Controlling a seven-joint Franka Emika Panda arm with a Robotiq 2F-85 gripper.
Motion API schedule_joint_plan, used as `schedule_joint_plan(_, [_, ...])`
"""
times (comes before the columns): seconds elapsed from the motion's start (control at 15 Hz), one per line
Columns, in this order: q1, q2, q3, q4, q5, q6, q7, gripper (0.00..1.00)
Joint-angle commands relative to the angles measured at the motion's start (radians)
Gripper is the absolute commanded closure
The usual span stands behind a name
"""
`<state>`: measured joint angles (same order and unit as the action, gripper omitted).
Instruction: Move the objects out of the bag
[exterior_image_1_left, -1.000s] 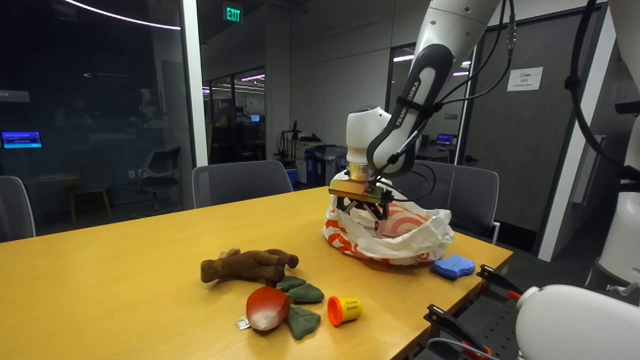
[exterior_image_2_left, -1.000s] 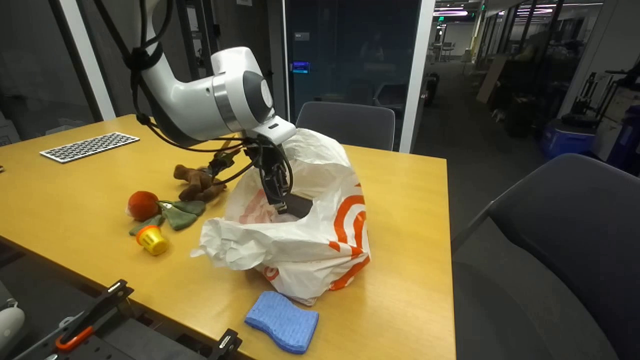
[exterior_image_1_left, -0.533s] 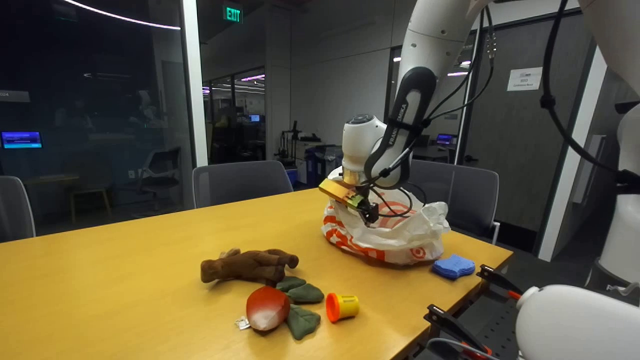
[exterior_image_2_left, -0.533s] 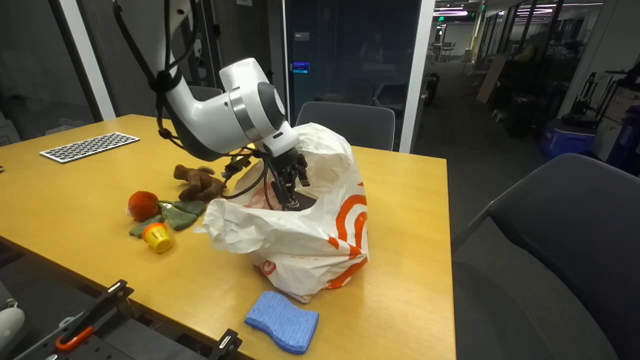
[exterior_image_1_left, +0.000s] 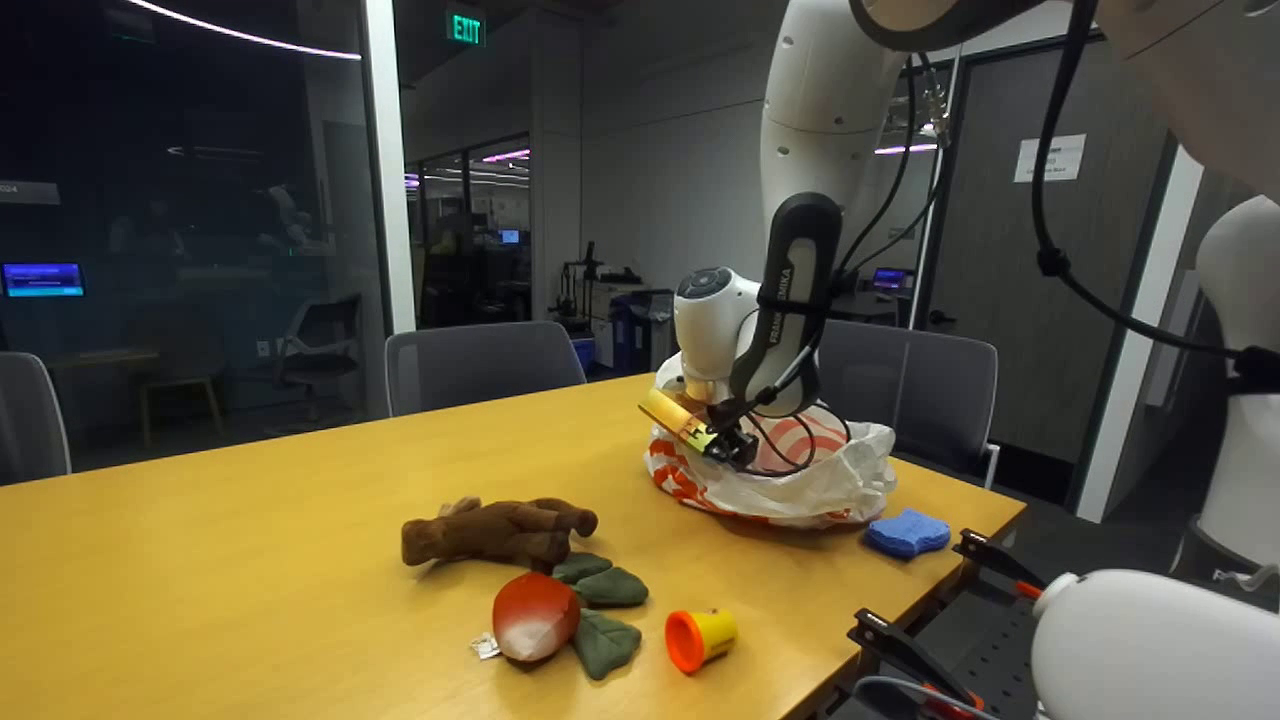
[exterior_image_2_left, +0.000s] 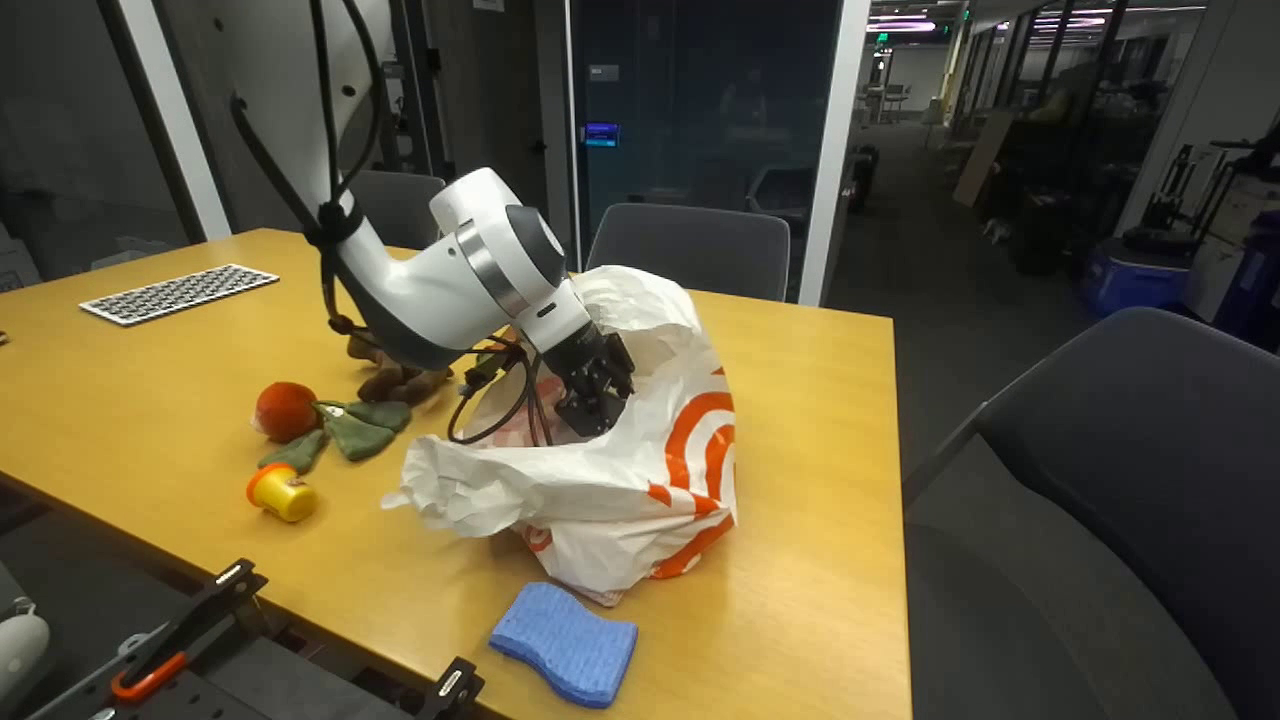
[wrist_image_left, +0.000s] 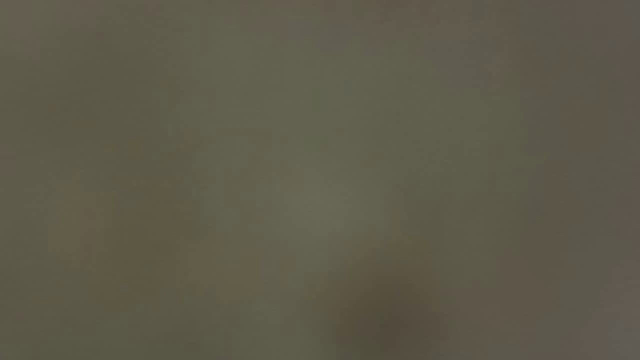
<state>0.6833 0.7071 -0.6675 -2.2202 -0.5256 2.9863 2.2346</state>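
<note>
A white plastic bag (exterior_image_1_left: 830, 495) with red target rings stands open on the table; it also shows in an exterior view (exterior_image_2_left: 640, 500). My gripper (exterior_image_2_left: 597, 400) points down into the bag's mouth; its black body also shows in an exterior view (exterior_image_1_left: 735, 448). Its fingertips are hidden inside the bag, so I cannot tell if they are open or shut. The bag's contents are hidden. On the table outside lie a brown plush animal (exterior_image_1_left: 500, 530), a red plush vegetable (exterior_image_1_left: 535, 615) with green leaves, a yellow cup (exterior_image_1_left: 702, 638) with an orange rim, and a blue sponge (exterior_image_1_left: 907, 534).
The wrist view is only a dim brown-green blur. A black-and-white checkered board lies at the table's far side. Black clamps (exterior_image_1_left: 910, 655) sit at the table's edge beside the robot mount. Grey chairs (exterior_image_1_left: 485, 368) stand around the table (exterior_image_1_left: 250, 560).
My gripper has turned and moved lower into the bag, hiding the dark object seen inside earlier. The bag's rim has shifted slightly. The yellow cup has rolled a little on the table.
</note>
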Motion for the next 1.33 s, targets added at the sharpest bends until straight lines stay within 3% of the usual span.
schedule_joint_plan(0.0, [0.113, 0.074, -0.093, 0.009, 0.073, 0.023, 0.002, 0.66])
schedule_joint_plan(0.2, [0.113, 0.031, -0.077, -0.018, 0.133, 0.011, -0.081, 0.87])
schedule_joint_plan(0.47, [0.1, -0.037, -0.06, -0.051, 0.182, -0.003, -0.207, 0.95])
schedule_joint_plan(0.6, [0.096, -0.087, -0.052, -0.072, 0.195, -0.027, -0.285, 0.92])
schedule_joint_plan(0.8, [0.085, -0.184, -0.019, -0.089, 0.186, -0.164, -0.42, 0.91])
schedule_joint_plan(0.93, [0.123, -0.211, -0.044, -0.074, 0.145, -0.277, -0.425, 0.92])
schedule_joint_plan(1.07, [0.098, -0.26, -0.004, -0.061, 0.107, -0.374, -0.451, 0.91])
schedule_joint_plan(1.27, [0.036, -0.293, 0.072, -0.048, 0.05, -0.401, -0.443, 0.91])
